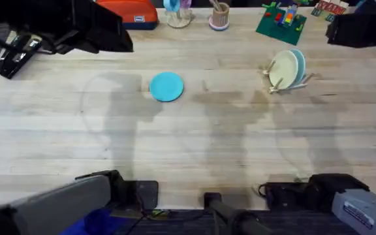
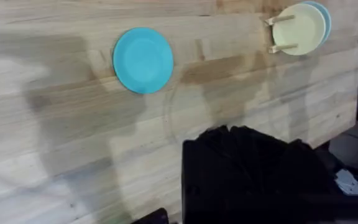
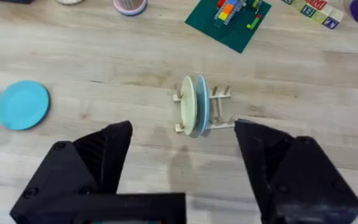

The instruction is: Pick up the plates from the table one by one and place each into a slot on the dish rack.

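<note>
Overhead: fixed above the arm bases, looking down and forward across the whole worktop [image 1: 194,143]. Left wrist: high, angled down over the worktop. Right wrist: high, facing forward; all three share the turquoise plate [image 1: 167,86] and dish rack [image 1: 286,72].

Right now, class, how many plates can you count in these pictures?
3: a turquoise plate flat on the table; a cream plate and a light blue plate upright in the dish rack.

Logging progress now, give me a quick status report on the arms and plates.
Right gripper open, holding nothing. Turquoise plate flat on the table. Cream plate and light blue plate standing in the rack. Nothing in the way.
</note>
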